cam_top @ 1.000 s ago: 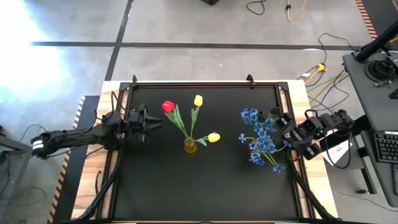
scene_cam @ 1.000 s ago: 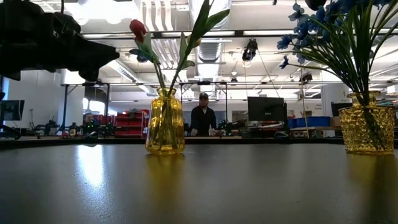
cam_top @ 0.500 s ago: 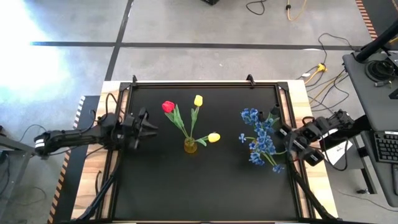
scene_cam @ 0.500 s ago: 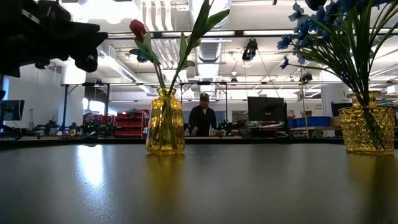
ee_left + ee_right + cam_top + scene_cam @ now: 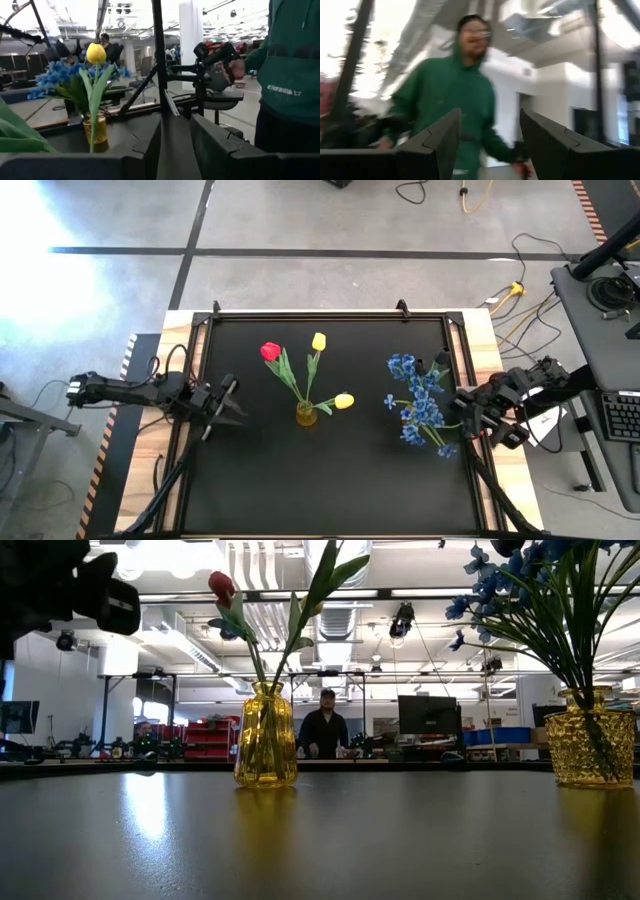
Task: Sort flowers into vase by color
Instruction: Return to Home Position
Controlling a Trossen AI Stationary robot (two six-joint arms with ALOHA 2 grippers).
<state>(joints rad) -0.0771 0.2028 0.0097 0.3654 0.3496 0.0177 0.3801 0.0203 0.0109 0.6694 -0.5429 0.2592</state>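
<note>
Dial set on the high view, centred on the black table (image 5: 330,480).

- Left gripper (image 5: 231,401): at 9 o'clock, just inside the table's edge and pointing toward centre. Fingers spread wide with nothing between them. The left wrist view confirms this, with a bare gap between the two dark fingers (image 5: 220,150).
- Right gripper (image 5: 466,413): at 3 o'clock on the table's edge, just beside the blue spray. The right wrist view shows its fingers (image 5: 440,135) set wide and empty.
- Centre vase (image 5: 307,415): yellow glass, upright, near mid-table. It holds three stems:
  - a red tulip (image 5: 270,351) leaning to 11 o'clock;
  - a yellow tulip (image 5: 319,341) toward 12;
  - a second yellow tulip (image 5: 344,401) bent low toward 2.
- Blue flowers (image 5: 415,400): one dense spray at 3 o'clock from the centre vase, well apart from it. The stems stand in the right vase (image 5: 590,748), textured yellow glass and upright. From above the blossoms cover this vase.
- No loose stems lie on the table.
- Room beyond: a person in dark clothes (image 5: 325,728) stands behind the far edge in the low view. A person in a green hooded top (image 5: 452,100) fills the right wrist view.
</note>
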